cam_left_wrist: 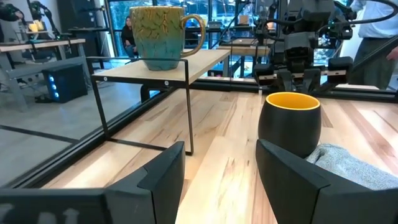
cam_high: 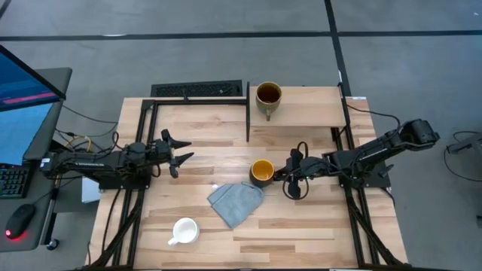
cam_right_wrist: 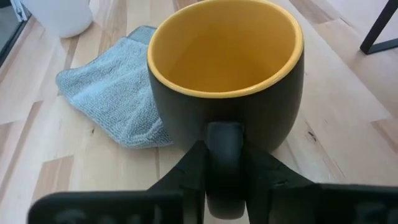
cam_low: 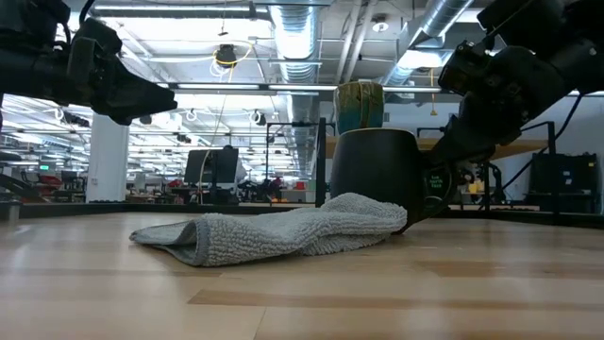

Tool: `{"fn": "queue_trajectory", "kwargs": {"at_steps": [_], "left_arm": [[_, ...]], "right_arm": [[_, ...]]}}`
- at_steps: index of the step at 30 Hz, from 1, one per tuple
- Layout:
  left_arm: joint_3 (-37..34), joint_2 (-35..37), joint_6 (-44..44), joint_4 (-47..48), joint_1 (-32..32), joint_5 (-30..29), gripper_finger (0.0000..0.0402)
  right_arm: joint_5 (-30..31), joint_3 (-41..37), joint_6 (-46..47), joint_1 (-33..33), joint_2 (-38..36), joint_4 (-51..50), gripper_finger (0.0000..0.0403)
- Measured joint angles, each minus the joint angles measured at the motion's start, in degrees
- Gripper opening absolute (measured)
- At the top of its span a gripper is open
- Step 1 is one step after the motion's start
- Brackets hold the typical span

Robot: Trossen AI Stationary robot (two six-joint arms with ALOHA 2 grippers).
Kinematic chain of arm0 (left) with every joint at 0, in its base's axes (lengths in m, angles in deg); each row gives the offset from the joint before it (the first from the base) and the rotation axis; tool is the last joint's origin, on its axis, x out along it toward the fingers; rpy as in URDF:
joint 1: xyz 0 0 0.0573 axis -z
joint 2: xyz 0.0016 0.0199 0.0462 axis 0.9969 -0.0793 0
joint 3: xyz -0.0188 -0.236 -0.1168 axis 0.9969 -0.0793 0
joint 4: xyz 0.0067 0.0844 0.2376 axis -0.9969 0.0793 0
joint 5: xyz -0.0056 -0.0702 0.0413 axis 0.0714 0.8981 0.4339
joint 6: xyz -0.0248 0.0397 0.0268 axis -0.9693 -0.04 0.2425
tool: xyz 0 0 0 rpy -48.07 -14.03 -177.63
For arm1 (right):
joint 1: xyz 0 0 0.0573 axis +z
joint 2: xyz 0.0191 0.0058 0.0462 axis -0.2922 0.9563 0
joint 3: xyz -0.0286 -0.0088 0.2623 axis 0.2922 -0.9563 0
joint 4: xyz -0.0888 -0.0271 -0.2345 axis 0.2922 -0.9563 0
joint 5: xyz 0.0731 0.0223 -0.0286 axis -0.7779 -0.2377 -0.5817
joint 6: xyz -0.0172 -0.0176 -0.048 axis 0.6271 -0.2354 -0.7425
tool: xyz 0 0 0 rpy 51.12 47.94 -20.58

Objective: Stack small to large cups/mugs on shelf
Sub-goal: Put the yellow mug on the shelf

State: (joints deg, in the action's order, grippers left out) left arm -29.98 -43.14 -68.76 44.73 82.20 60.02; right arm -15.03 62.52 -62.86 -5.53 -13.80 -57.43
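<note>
Olive-tan mug [cam_high: 268, 96] upright on shelf [cam_high: 309, 113]; dark yellow-lined mug [cam_high: 261, 172] mid-table; white mug [cam_high: 184, 230] near front

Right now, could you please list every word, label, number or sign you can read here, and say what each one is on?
None can be read.
Dark mug: plain.
Olive-tan mug: relief pattern, no letters.
White mug: nothing shows.
Blue monitor: a red band, too blurred to read.
</note>
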Motion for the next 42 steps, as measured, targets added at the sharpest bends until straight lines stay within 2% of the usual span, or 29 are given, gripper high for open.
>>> {"fn": "queue_trajectory", "kwargs": {"at_steps": [14, 22, 25, 29, 42], "left_arm": [[0.0, 0.0, 0.0, 0.0, 0.0, 0.0, 0.019], [0.0, 0.0, 0.0, 0.0, 0.0, 0.0, 0.019], [0.0, 0.0, 0.0, 0.0, 0.0, 0.0, 0.019], [0.0, 0.0, 0.0, 0.0, 0.0, 0.0, 0.019], [0.0, 0.0, 0.4, 0.2, 0.0, 0.0, 0.019]], "right_arm": [[-0.9, 0.0, 0.0, -0.1, 0.0, 0.0, 0.0081], [-2.6, 0.0, 4.3, -1.2, -0.1, -1.6, 0.0115], [-3.1, 0.0, 4.6, -2.2, -0.2, -2.2, 0.0109], [-3.5, 0.0, 3.5, -2.9, -0.1, -2.3, 0.0081], [-3.3, 0.0, -0.1, -2.9, -0.5, -2.6, 0.0081]]}}
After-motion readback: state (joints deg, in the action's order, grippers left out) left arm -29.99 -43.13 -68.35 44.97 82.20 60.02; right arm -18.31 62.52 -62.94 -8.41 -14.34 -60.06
